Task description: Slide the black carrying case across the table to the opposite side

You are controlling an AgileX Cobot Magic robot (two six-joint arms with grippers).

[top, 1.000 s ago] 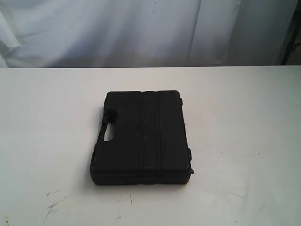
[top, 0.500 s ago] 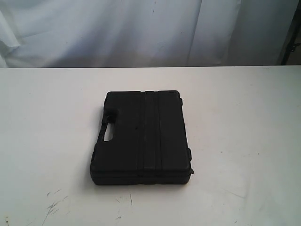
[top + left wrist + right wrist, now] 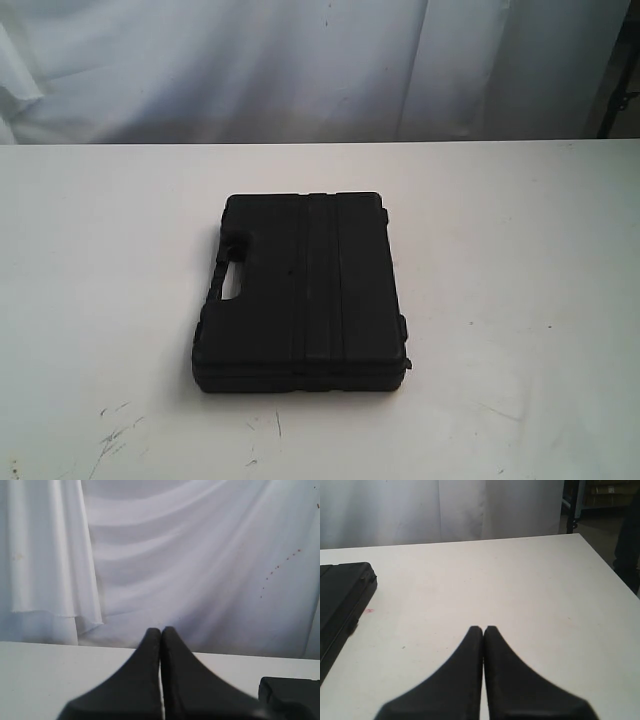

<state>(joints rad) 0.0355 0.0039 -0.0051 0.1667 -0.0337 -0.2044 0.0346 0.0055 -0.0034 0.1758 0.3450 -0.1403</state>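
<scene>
Case unmoved — flat on scuffed white table (image 3: pixel 520 250), curtain (image 3: pixel 250 70) behind; left pincer (image 3: pixel 160 630), right pincer (image 3: pixel 483 629) closed.

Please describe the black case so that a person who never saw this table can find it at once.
A large white flat tabletop fills the exterior view, in front of a white cloth curtain. Near its middle a black rectangular plastic carrying case lies flat. It is the only object there, with a moulded handle on its left edge.
</scene>
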